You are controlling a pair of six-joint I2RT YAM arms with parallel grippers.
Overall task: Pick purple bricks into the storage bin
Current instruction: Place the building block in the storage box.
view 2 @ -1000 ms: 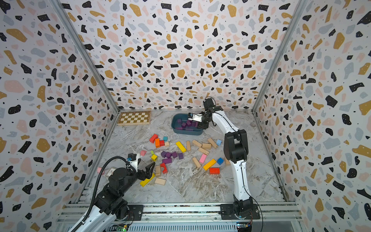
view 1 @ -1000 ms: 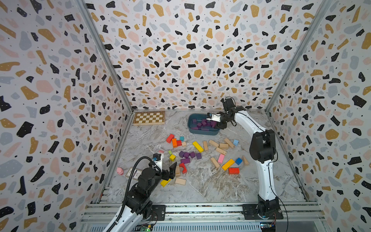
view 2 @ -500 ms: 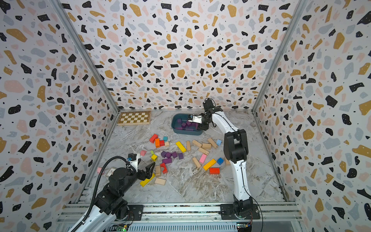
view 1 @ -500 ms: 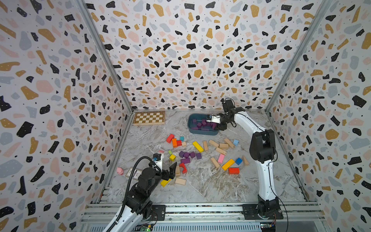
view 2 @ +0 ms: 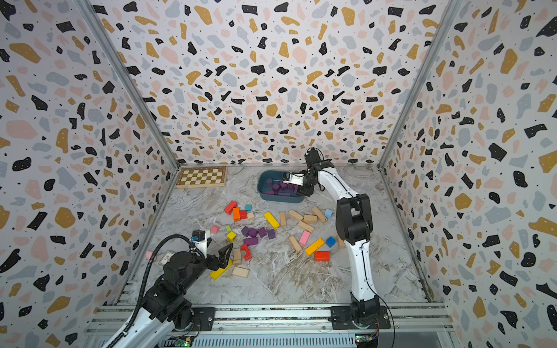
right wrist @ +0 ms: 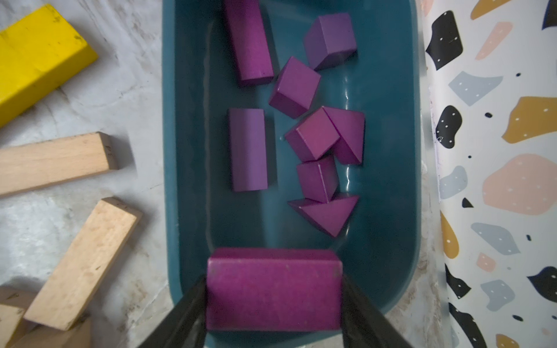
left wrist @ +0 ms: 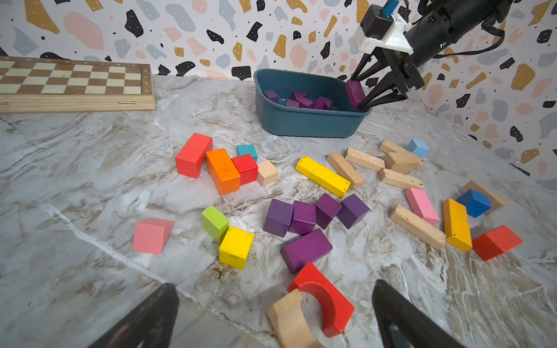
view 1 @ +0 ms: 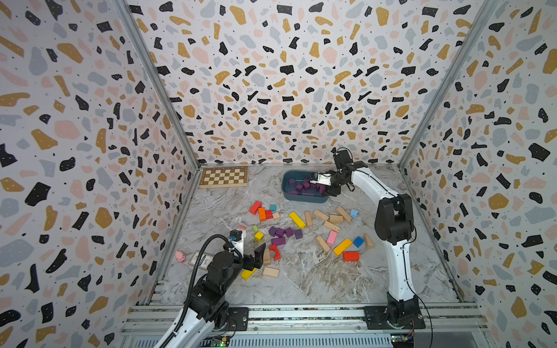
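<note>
I see my right gripper (right wrist: 274, 280) holding a purple brick (right wrist: 272, 301) over the bin (right wrist: 391, 150); left gripper (left wrist: 274, 289) spread wide

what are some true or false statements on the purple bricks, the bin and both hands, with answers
1. The right hand grips a purple brick over the storage bin. True.
2. The left hand is shut. False: it is open, holding nothing.
3. Five purple bricks lie on the table outside the bin. True.
4. The bin is empty. False: other purple bricks lie inside.
5. The chessboard touches the bin. False: bare table separates them.
</note>
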